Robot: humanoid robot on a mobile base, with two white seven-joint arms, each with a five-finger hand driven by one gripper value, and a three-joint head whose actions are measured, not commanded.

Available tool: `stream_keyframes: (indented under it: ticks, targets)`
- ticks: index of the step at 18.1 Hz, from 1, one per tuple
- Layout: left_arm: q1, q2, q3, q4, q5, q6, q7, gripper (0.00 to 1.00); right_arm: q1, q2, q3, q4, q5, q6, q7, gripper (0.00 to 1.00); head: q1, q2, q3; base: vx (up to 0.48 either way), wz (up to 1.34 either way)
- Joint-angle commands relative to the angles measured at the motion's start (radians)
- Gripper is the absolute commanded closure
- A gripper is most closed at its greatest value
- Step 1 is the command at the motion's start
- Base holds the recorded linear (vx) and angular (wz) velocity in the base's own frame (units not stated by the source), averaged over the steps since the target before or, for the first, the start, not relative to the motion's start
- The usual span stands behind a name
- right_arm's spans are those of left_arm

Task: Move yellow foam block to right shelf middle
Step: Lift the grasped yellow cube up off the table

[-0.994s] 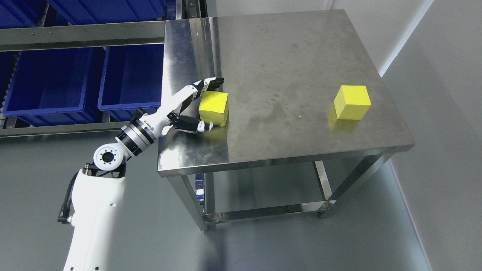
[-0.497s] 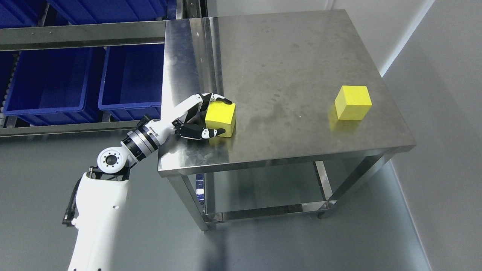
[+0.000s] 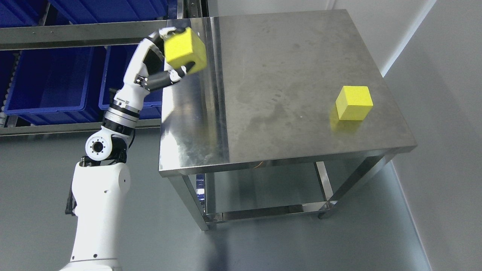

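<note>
Yellow foam cube point(image 3: 184, 51), tilted, is held off the surface above the far left corner of the stainless steel table point(image 3: 286, 90); it does not touch the tabletop. Left hand point(image 3: 165, 56), white with black finger segments, is clamped around it: fingers point(image 3: 160, 37) curl over the cube's upper left edge, thumb point(image 3: 171, 76) presses along its lower side. The white left arm point(image 3: 99, 188) rises from the lower left of the view, elbow joint beside the table's left edge, forearm angled up toward the shelf. Right arm does not appear. Second yellow foam cube point(image 3: 354, 102) sits flat on the table near the right edge, well apart from the held one. Left of the table stands a grey metal shelf rack point(image 3: 75, 35). On its level behind the forearm: two dark blue plastic bins point(image 3: 49, 81), side by side, open tops; the interiors that show hold nothing visible. A further blue bin point(image 3: 109, 7) sits on the level above, contents not visible. Table's lower tier point(image 3: 263, 210) shows as a bare steel frame over the grey floor point(image 3: 150, 233).
</note>
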Motion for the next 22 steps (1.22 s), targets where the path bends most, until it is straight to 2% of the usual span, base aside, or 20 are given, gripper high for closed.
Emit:
stream_keyframes:
  ticks: [1, 7, 14, 22]
  targets:
    - [0.003, -0.006, 0.038, -0.026, 0.101, -0.071, 0.145, 0.82, -0.002, -0.017, 0.000, -0.017, -0.023, 0.001, 0.000, 0.00, 0.0000, 0.000, 0.000, 0.006, 0.04]
    - [0.054, -0.006, 0.101, -0.073, 0.094, -0.074, 0.146, 0.82, -0.002, -0.017, 0.000, -0.017, -0.023, 0.001, 0.000, 0.00, 0.0000, 0.000, 0.000, 0.017, 0.11]
    - [0.114, -0.006, 0.138, -0.102, -0.035, -0.047, 0.148, 0.82, -0.002, -0.017, 0.000, -0.017, -0.023, 0.001, 0.000, 0.00, 0.0000, 0.000, 0.000, 0.001, 0.14]
    - [0.179, -0.006, 0.162, -0.216, -0.054, 0.005, 0.154, 0.82, -0.002, -0.017, 0.000, -0.017, -0.023, 0.001, 0.000, 0.00, 0.0000, 0.000, 0.000, 0.012, 0.39]
